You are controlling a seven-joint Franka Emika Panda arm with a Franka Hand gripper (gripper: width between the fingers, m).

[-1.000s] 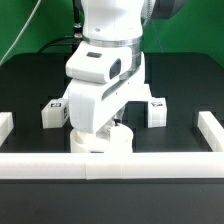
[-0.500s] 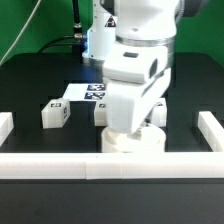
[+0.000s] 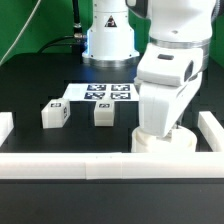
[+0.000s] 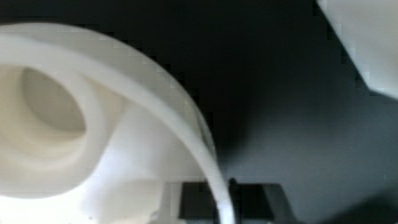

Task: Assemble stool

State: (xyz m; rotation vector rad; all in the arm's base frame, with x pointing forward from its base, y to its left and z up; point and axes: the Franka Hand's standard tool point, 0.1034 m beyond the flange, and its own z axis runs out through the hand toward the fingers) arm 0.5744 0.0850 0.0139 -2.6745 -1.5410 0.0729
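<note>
Pincer (image 4: 228,200) is pinching the rim of the thick round white plastic seat (image 3: 185,144); I'd be keeping it level, off that long white rail (image 3: 60,163).

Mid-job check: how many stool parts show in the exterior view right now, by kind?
Seat: 1
Legs: 2
Total: 3. No third leg is in view.

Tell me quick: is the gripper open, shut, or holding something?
Gripper: jaws closed on the rim of the round seat.
</note>
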